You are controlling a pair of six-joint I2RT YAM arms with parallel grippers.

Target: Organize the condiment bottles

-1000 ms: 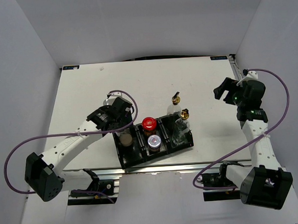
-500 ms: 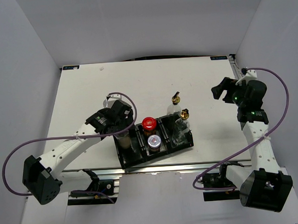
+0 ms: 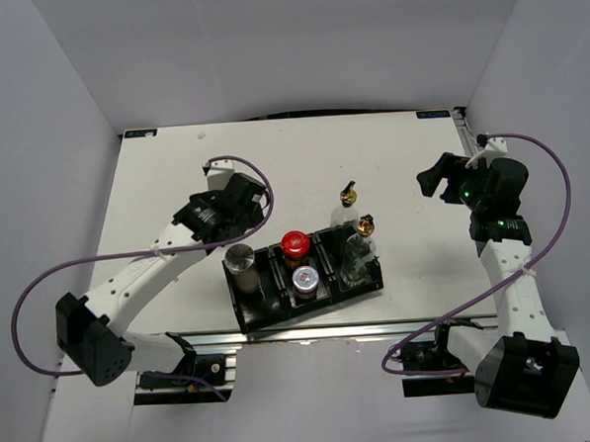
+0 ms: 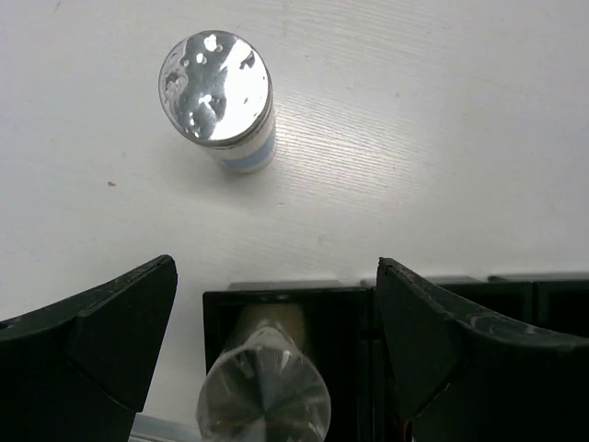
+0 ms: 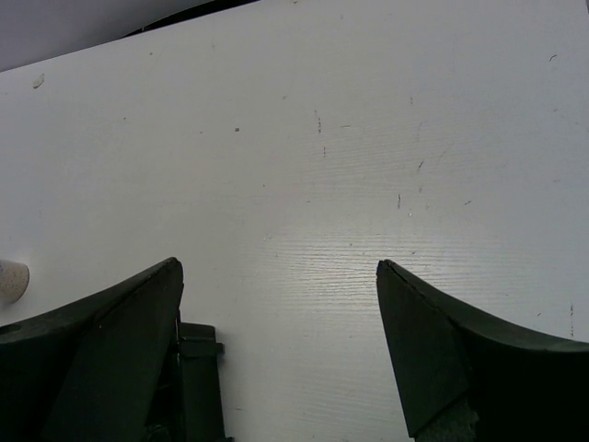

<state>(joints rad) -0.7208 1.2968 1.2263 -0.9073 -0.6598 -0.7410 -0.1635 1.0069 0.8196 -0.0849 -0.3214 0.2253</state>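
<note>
**Open left tool over a tray-held shaker, another shaker loose beyond the rim**

The left tool (image 4: 276, 274) gapes empty above the silver-lidded shaker (image 4: 264, 398) standing in the black tray (image 4: 304, 293), left compartment. A second shaker (image 4: 219, 92) stands on the counter (image 3: 173, 168) near the rim. A low reach could likely clip the nearer lid or topple the loose one. The right tool (image 5: 278, 269), open and empty, hangs well apart.
</note>
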